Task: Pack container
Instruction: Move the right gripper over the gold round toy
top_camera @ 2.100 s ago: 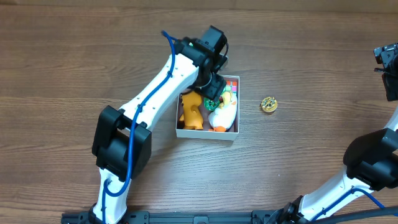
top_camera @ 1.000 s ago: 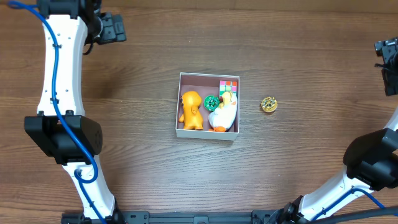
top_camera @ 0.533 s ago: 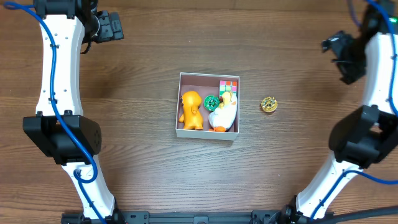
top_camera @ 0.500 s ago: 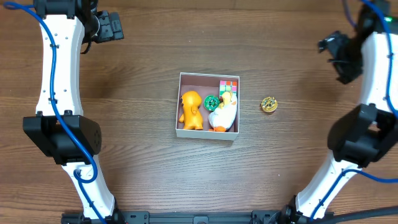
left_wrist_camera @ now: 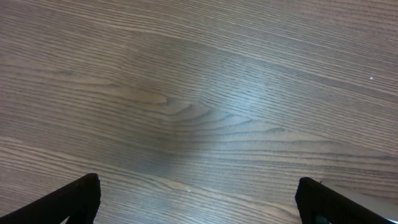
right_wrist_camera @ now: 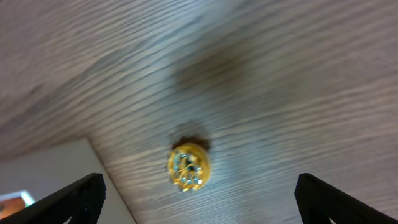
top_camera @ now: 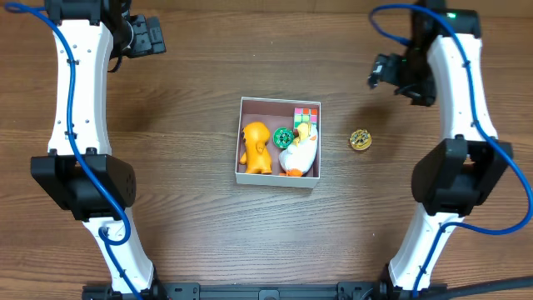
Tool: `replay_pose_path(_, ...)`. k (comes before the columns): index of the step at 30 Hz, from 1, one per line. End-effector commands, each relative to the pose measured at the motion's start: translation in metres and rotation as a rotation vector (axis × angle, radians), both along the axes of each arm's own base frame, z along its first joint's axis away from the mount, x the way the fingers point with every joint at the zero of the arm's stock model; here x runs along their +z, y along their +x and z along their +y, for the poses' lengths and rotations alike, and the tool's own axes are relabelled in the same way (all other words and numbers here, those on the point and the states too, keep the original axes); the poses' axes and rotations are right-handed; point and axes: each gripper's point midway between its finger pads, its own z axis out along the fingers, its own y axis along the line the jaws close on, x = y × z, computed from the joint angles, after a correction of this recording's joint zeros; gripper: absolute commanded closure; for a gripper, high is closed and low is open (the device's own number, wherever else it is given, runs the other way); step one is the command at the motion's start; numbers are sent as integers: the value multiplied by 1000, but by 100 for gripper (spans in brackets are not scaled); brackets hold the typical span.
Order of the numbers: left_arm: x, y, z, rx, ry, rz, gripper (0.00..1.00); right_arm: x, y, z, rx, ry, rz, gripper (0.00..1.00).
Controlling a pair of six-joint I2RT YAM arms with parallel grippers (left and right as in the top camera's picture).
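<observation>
Container (top_camera: 277, 180) mid-worktop (top_camera: 250, 250), four toys inside. Gold toy (top_camera: 360, 140) lies outside, near it: likely the last to pack. Left fingers (left_wrist_camera: 71, 202) and right fingers (right_wrist_camera: 71, 199) wide, empty; right arm nearest.

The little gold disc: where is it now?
Overhead, the gold disc lies on the table just right of the container, outside it, nearest the right gripper.

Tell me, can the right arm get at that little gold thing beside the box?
Probably yes: the gold trinket lies alone on the table, outside the container, and the open right claw hangs nearby.
</observation>
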Motion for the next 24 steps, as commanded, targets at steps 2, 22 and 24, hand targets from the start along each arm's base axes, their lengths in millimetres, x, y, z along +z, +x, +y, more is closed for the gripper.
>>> replay_pose_path(2, 11, 2, 0, 15, -5, -31, 0, 2, -1, 12, 111, -48, -9, 0)
replay_pose_path(22, 8, -5, -2, 12, -13, -2, 0, -93, -56, 24, 130, -1, 218, 0)
replay_pose_path(24, 8, -5, -2, 12, -13, -2, 0, -98, -59, 27, 139, -2, 225, 0)
